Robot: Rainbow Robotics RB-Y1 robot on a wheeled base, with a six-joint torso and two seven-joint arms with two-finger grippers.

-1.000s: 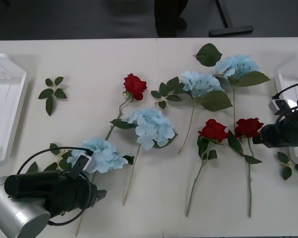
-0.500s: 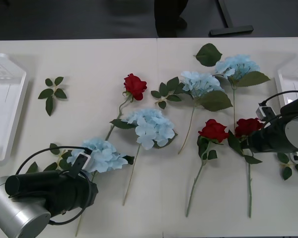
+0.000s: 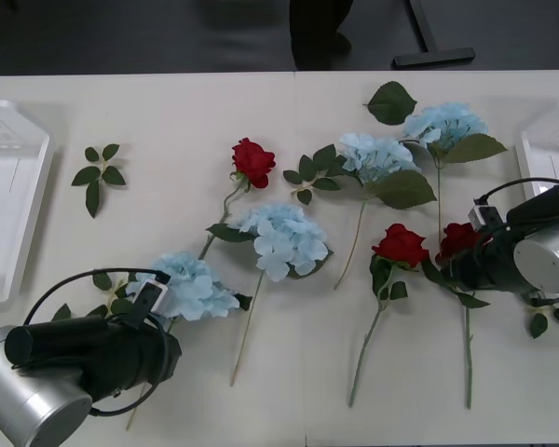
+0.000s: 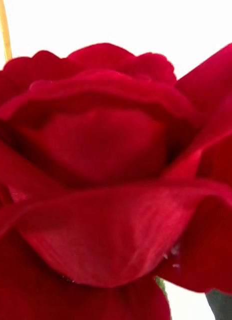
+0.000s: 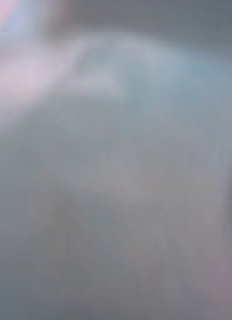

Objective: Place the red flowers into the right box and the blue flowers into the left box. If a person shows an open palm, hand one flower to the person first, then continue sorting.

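Nearest the robot, the left gripper (image 3: 172, 358) lies low at the table's near left, right against the bloom of the closest blue flower (image 3: 191, 289); its jaws are closed on the flower's thin stem. It probably sits there because this bloom is the blue one nearest the left box (image 3: 9, 209), the white tray at the table's left edge. On the right, the right gripper (image 3: 458, 270) is pressed up to a rose (image 3: 458, 240), whose petals crowd its wrist view (image 4: 110, 175); its jaw state cannot be told. That rose is the red flower closest to the right box (image 3: 552, 140), which likely explains the choice. Just beside it lies a second rose (image 3: 401, 246); farther back are a middle blue flower (image 3: 281, 237), a third rose (image 3: 252, 161), and two more blue flowers (image 3: 377, 155) and (image 3: 443, 122) near the far edge. No flower lies in either box yet.
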